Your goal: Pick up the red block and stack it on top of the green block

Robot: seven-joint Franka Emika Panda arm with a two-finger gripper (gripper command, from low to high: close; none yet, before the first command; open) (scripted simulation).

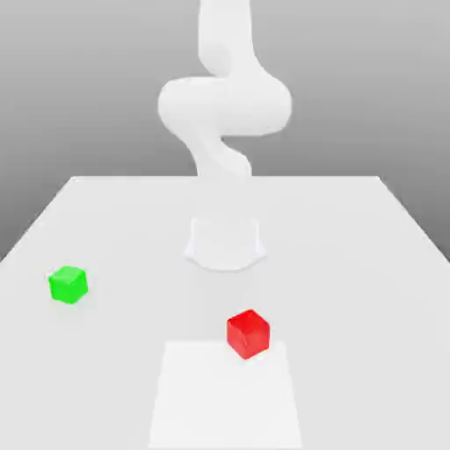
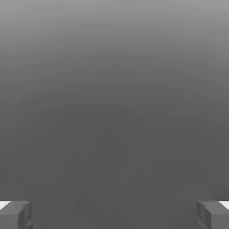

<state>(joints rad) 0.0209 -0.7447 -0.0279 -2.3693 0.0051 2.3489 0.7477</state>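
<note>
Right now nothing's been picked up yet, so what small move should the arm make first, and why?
Probably bring the gripper over the red block and start lowering. The fingers stand wide apart with nothing between them, and the red block sits alone on the table, well apart from the green block toward the exterior view's left, so a straight approach from above looks unobstructed.

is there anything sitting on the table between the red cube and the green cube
Nothing visible. The small glossy red cube and the small glossy green cube sit apart on the plain white table, with bare surface between them, the green one toward the exterior view's left.
</note>
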